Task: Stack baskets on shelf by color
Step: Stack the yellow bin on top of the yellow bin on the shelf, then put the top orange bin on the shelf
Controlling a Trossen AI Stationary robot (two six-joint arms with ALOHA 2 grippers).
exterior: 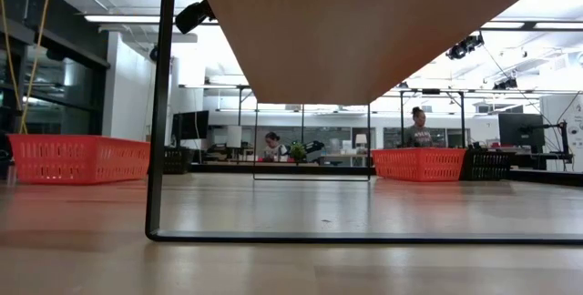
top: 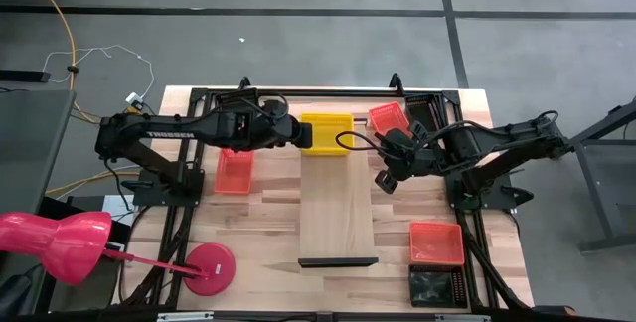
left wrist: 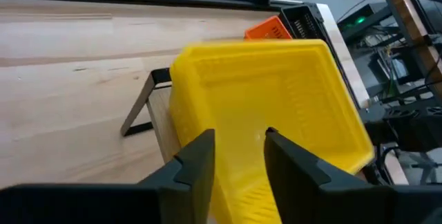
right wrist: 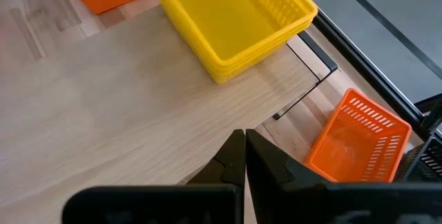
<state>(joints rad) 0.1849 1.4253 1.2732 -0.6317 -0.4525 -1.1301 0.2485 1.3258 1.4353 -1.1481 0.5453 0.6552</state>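
Note:
The shelf (top: 338, 208) is a long light-wood board on a dark frame, running from the table's near side to its far side. A stack of two yellow baskets (top: 326, 131) (right wrist: 231, 20) rests on its far end. My left gripper (top: 298, 133) (left wrist: 240, 156) reaches in from the left and is letting go of the upper yellow basket (left wrist: 276, 92). My right gripper (top: 386, 178) (right wrist: 245, 151) is shut and empty, above the shelf's right edge. Red-orange baskets lie left of the shelf (top: 235, 171), at the far right (top: 390, 117) (right wrist: 359, 141) and at the near right (top: 437, 242). A black basket (top: 437, 287) sits by the near right corner. My left gripper is letting go of the upper yellow basket at its left side wall (left wrist: 238, 182), one finger (left wrist: 293, 162) inside the basket and one finger (left wrist: 197, 158) outside. The fingers slant down from the table's left. The basket sits on the yellow basket below it, on the shelf's far end.
A pink lamp with a round base (top: 209, 267) stands at the near left corner. Dark frame rails run along both sides of the table. In the low view, the shelf's underside (exterior: 364, 31) fills the top, with people in the room far behind.

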